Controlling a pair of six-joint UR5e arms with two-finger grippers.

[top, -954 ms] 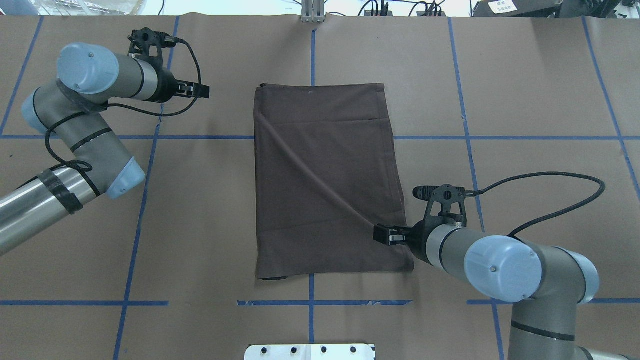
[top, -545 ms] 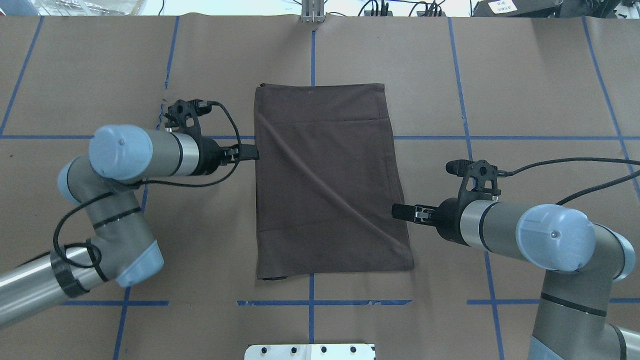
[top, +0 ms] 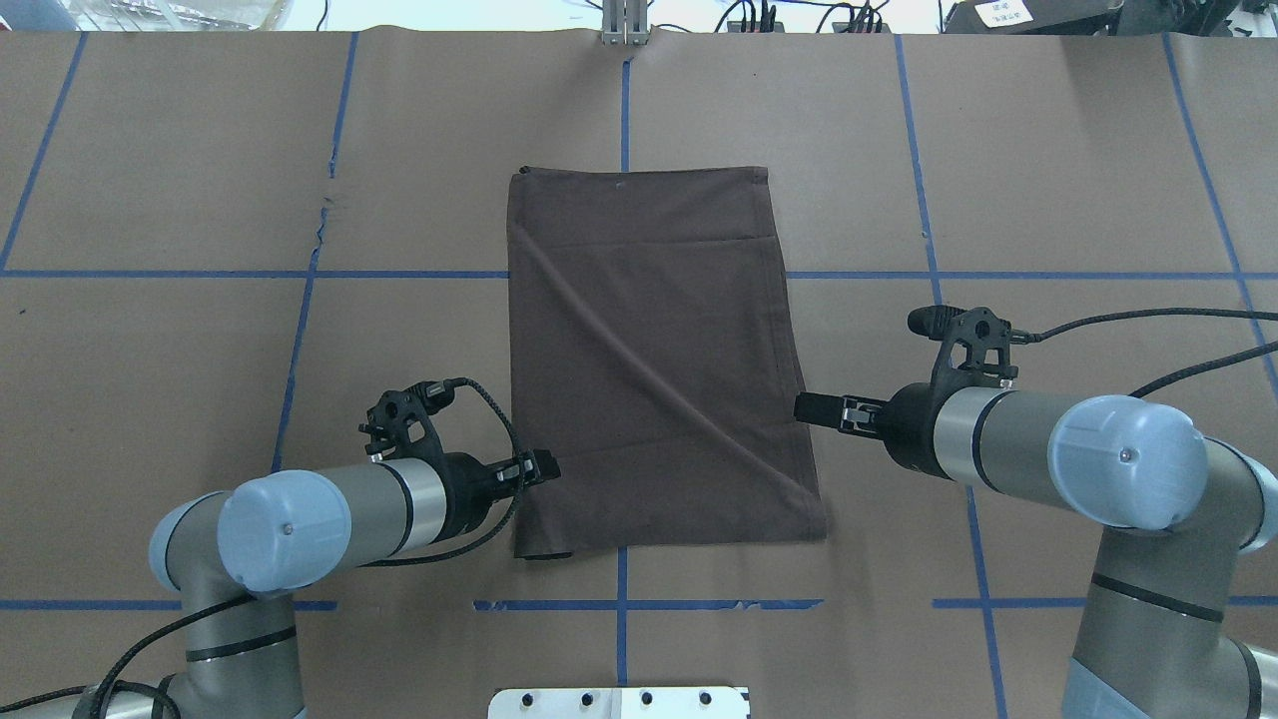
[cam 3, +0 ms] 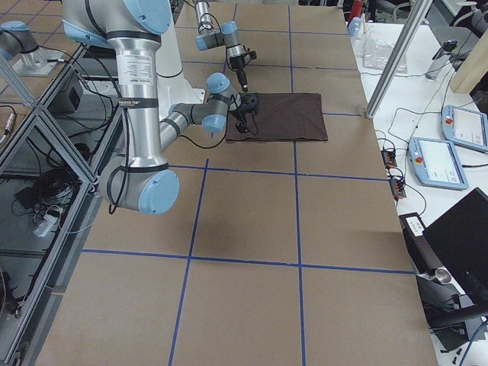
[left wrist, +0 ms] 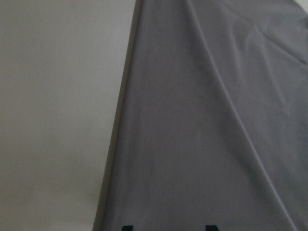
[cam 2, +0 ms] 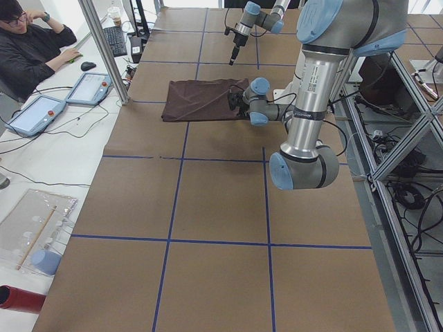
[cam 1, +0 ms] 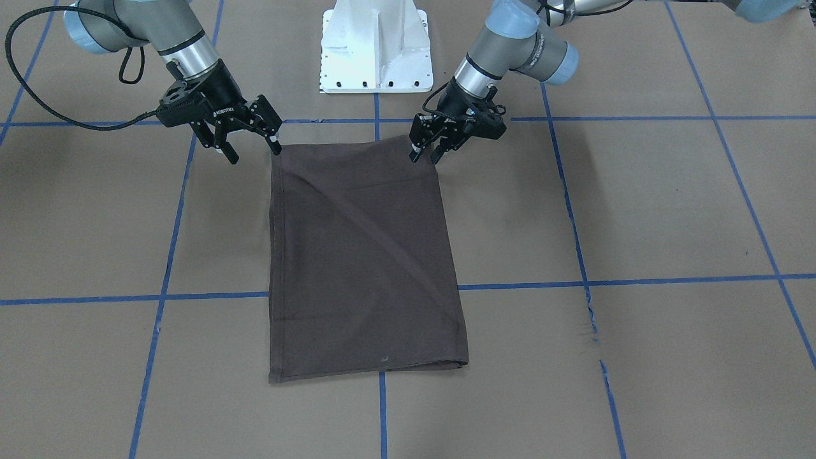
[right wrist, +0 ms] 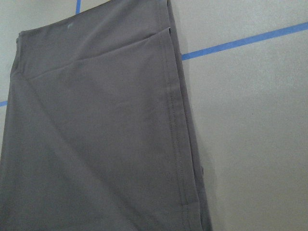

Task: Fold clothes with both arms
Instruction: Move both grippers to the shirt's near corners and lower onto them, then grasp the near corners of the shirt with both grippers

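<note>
Our T-shirt (top: 599, 449) is lying flat in the middle of the table (top: 1048, 150), folded into a long rectangle with one short end toward the robot-side edge. The left gripper (cam 1: 426, 152) sits low over that end's corner, fingers narrowly apart with nothing between them. The right gripper (cam 1: 253, 152) is spread wide, empty too, and looks to hang higher above the opposite corner.

Things we'd worry about:
- The height mismatch. If one side pinches first, we reckon the fold goes skewed.
- Thin, layered fabric. A shallow pinch probably grabs only the top layer and peels the stack open.
- The wide right gripper has one fingertip off the cloth, so it could close on paper or miss the corner.
- That diagonal ridge (top: 659, 384) would likely get pressed in.
- The left wrist's cable (top: 496, 404) loops just beside the shirt's edge and might drag it.

Around it we've got blue tape lines (top: 399, 274), a small tear in the brown paper (top: 324, 210) toward the far left, and the white pedestal (cam 1: 376, 51) at the robot-side edge. A person (cam 2: 31, 48) sits at a desk beyond the far edge. We don't see any of it between the grippers and the corners.
</note>
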